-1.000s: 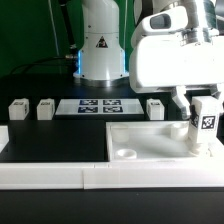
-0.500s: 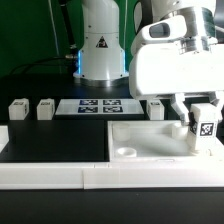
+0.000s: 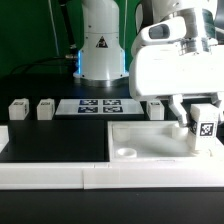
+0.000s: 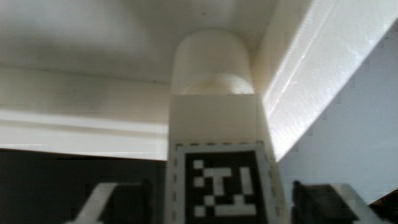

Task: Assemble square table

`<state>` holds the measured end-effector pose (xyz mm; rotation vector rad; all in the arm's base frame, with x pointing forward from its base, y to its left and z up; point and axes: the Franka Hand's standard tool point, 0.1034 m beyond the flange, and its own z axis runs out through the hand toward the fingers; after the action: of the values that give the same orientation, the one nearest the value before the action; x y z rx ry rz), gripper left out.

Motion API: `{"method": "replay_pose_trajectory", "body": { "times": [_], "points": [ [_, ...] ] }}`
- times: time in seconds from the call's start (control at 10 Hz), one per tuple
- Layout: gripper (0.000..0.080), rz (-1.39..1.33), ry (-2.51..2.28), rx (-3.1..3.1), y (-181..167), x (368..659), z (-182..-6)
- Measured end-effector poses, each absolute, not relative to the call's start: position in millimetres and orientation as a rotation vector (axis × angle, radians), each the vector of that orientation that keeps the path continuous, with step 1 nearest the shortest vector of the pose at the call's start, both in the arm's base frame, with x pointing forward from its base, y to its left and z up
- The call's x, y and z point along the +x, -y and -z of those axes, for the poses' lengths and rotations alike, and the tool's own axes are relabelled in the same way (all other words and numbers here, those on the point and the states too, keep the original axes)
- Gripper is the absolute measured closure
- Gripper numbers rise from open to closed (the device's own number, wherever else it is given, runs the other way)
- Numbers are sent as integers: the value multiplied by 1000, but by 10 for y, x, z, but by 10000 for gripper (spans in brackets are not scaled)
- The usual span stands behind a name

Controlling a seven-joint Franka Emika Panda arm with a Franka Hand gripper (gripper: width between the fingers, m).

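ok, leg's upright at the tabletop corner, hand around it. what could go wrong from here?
1. The hand stands open, but its fingers flank the leg closely; a sideways retreat could knock it.
2. How deep the leg sits in the tabletop is hidden; if loose, it may tilt or topple.

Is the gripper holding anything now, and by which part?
Nothing, it seems. The gripper is open, its jaws flanking the tagged end of the leg with a gap on each side; the leg stands upright at a corner of the tabletop.
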<state>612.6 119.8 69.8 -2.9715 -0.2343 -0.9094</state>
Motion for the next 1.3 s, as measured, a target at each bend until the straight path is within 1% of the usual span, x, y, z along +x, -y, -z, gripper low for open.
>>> {"method": "replay_pose_trajectory", "body": {
  "times": [0.1, 0.2, 0.3, 0.4, 0.8, 0.9, 1.0, 1.1, 1.2, 1.3],
  "points": [
    [276, 909, 235, -2972, -1198, 6126, -698],
    [176, 909, 236, -2972, -1198, 6125, -696],
    [176, 909, 236, -2972, -1198, 6125, -696],
    [155, 909, 237, -2972, -1198, 6125, -696],
    [150, 901, 242, -2975, -1195, 6124, -693],
    [150, 848, 258, -2993, -1172, 6154, -765],
    [150, 816, 261, -3005, -1120, 6212, -899],
    [150, 749, 264, -3024, -1067, 6250, -953],
    [150, 749, 257, -3027, -1015, 6350, -1016],
    [150, 689, 257, -3039, -1018, 6363, -991]
  ]
}}
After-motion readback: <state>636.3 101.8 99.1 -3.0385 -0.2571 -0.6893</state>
